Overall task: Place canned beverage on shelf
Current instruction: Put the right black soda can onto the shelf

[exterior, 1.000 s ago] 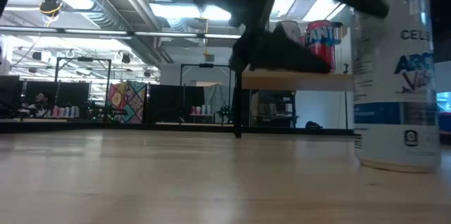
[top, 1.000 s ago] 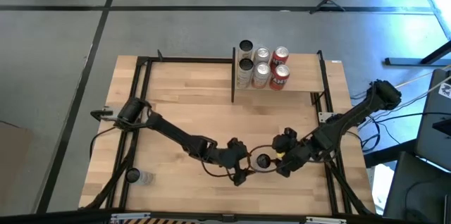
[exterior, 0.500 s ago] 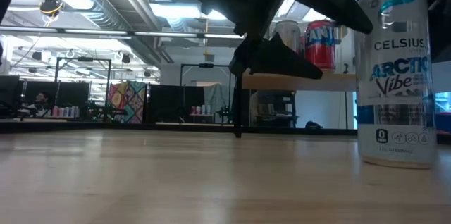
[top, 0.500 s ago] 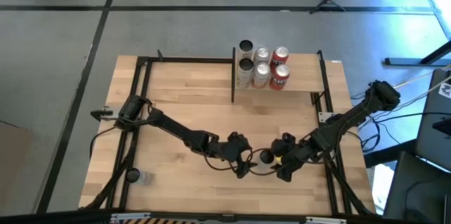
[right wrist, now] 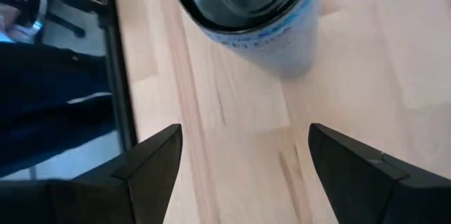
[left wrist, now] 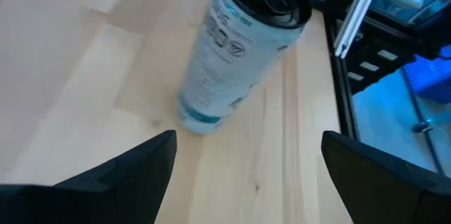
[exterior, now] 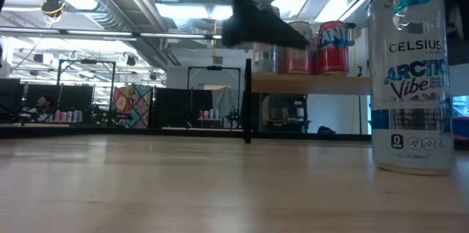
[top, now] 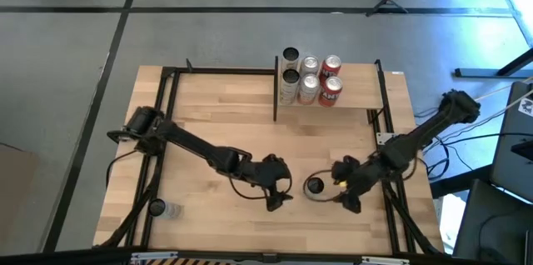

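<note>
A white and blue Celsius can [top: 314,187] stands upright on its base on the tabletop near the front edge; it also shows in the low view [exterior: 409,79]. My left gripper [top: 281,192] is open just left of it and touches nothing; the can [left wrist: 239,48] stands ahead of its spread fingers. My right gripper [top: 337,192] is open just right of the can [right wrist: 254,13], also apart from it. The shelf [top: 354,90], a small wood board on black posts, stands at the far edge; it shows in the low view [exterior: 308,83] too.
Several cans, silver and red [top: 310,77], stand on the left half of the shelf; in the low view they [exterior: 311,46] are behind the arm. The shelf's right half is bare board. Another can, pale with a dark top, stands near the table's left side, toward the front.
Both grippers have drawn back from the can: my left gripper toward the table's left edge, my right gripper toward the right edge. The can stays upright on the table between them.
</note>
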